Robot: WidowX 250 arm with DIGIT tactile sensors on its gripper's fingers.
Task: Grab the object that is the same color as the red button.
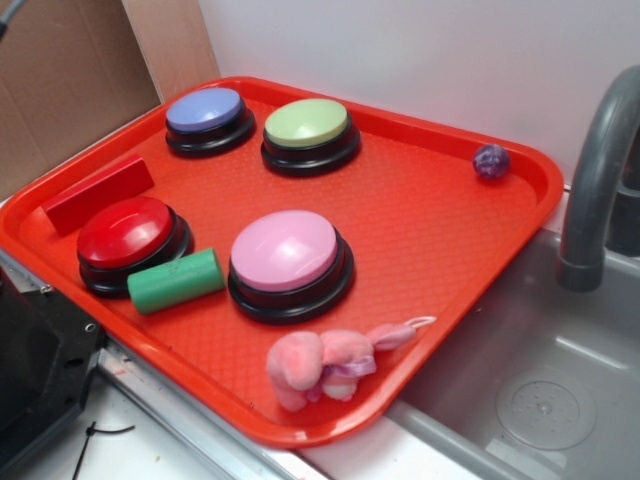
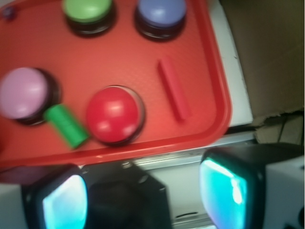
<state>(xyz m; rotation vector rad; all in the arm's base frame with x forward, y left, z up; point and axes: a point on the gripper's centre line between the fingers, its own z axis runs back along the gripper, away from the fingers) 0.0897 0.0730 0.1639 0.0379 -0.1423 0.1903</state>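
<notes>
we are hovering with the end effector [image 2: 143, 195] over the near edge of the red tray [image 2: 217, 71], outside it, and its two pads [image 2: 64, 202] are standing wide apart with nothing between them, so it is open and empty.

the red block [image 2: 174, 89] is lying flat on the tray floor, ahead of the end effector and a little toward its right pad in the wrist view. the red button [image 2: 114, 114] is sitting just beside the block, ahead and nearly central, and the two are apart, not touching. the block is running along the tray wall, close to it.

we are judging the block as light and stiff, probably painted wood or plastic, with smooth flat sides. it will not deform, but it may slip or rotate if we are squeezing it off-centre. we are thinking the best hold is across its narrow width, at the middle of its length, with the pads on the two long flat faces. the tray wall beside it is leaving little room for one pad.

the tray is holding also the green cylinder [image 2: 66, 125], which is lying against the pink button [image 2: 24, 93], then the green button [image 2: 88, 12], the blue button [image 2: 159, 14], a small purple ball [image 1: 491, 160] and a pink soft toy [image 1: 320, 365].
</notes>
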